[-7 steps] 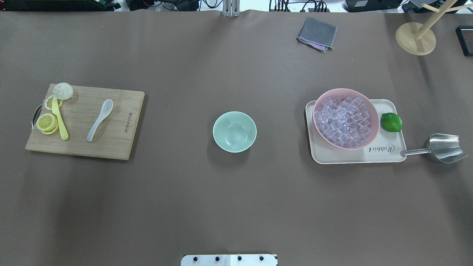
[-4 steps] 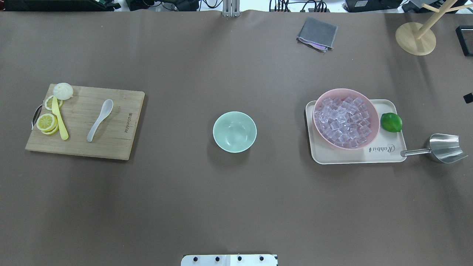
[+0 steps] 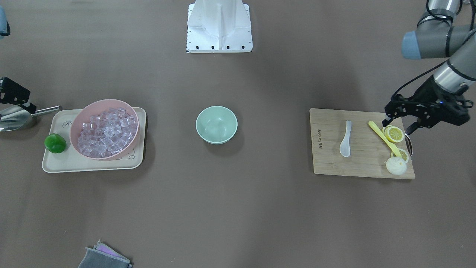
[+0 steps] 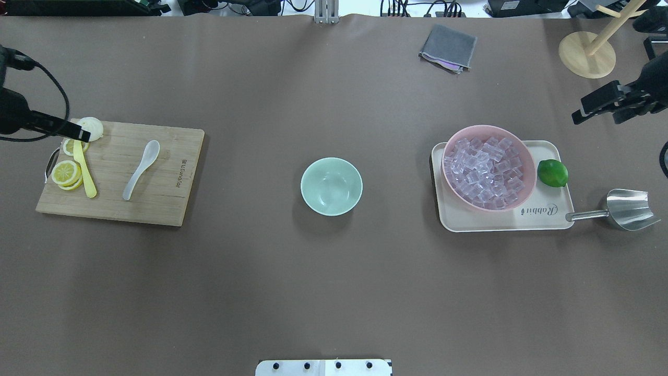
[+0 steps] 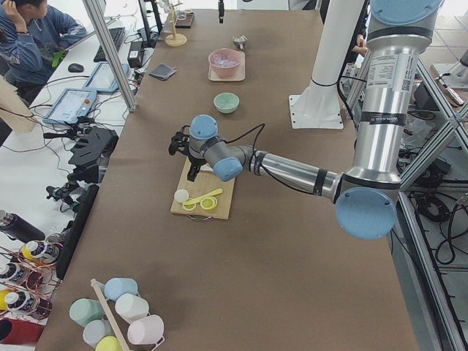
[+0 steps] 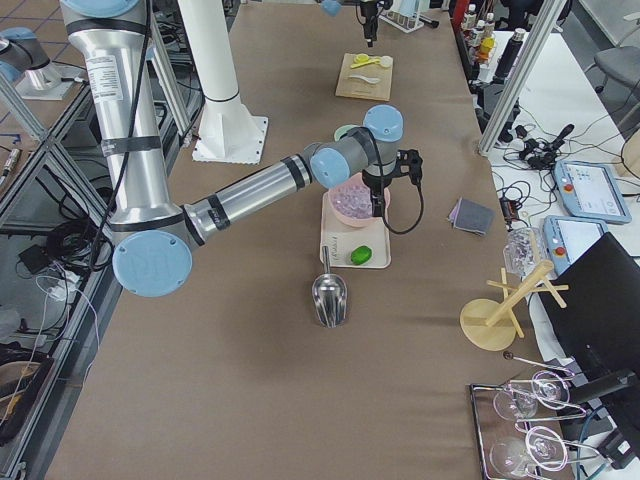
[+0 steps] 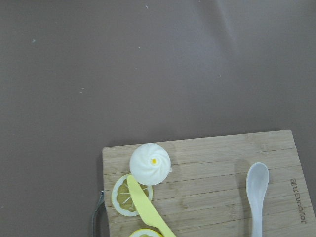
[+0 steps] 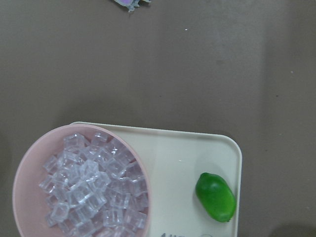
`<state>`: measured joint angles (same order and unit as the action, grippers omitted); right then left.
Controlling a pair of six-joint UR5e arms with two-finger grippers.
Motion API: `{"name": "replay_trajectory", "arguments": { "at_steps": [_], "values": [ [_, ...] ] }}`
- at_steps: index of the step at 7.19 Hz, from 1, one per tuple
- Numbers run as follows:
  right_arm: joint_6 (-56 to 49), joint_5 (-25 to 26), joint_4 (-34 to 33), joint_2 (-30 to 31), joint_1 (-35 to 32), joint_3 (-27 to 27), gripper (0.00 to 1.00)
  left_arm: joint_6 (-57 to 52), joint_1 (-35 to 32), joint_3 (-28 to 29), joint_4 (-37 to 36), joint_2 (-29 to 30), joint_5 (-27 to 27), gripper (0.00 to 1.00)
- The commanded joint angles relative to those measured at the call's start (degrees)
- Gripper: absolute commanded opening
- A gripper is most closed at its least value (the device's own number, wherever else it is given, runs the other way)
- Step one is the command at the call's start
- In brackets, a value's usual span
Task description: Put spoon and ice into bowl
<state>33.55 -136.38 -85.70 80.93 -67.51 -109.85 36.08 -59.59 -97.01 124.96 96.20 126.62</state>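
Note:
The translucent white spoon (image 4: 141, 169) lies on the wooden cutting board (image 4: 156, 203) at the left; it also shows in the left wrist view (image 7: 257, 192). The mint-green bowl (image 4: 331, 186) stands empty at the table's middle. The ice (image 4: 488, 169) fills a pink bowl (image 4: 528, 156) on a cream tray (image 4: 543, 216). My left gripper (image 3: 398, 125) is open and empty, above the board's outer end by the lemon slices, apart from the spoon. My right gripper (image 4: 595, 120) is open and empty, beyond the tray's far right corner.
On the board lie a yellow knife (image 4: 83, 169), lemon slices (image 4: 65, 173) and a white bun (image 7: 150, 163). A lime (image 4: 552, 173) sits on the tray. A steel scoop (image 4: 626, 209) lies right of it. A grey cloth (image 4: 448, 48) and a wooden stand (image 4: 587, 55) are at the back.
Both arms have come into the overhead view: the left over the board's outer end, the right beyond the tray. The objects have not moved.

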Motion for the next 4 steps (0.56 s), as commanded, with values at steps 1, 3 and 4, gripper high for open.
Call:
{"name": "replay_trajectory", "arguments": {
  "at_steps": [1,3,4],
  "values": [
    [10.27,5.31,0.01,-4.36,7.36,-0.37,1.00,1.45,6.84,2.94,-0.07,3.97,-3.22,0.63],
    [11.01,6.48,0.01,-4.64,9.40,0.07,1.00,1.37,9.65,5.59,-0.07,5.14,-5.92,0.58],
    [11.10,6.66,-0.08,-4.99,9.76,0.16,1.00,1.02,10.19,6.56,-0.07,5.23,-6.38,0.58]
  ]
}}
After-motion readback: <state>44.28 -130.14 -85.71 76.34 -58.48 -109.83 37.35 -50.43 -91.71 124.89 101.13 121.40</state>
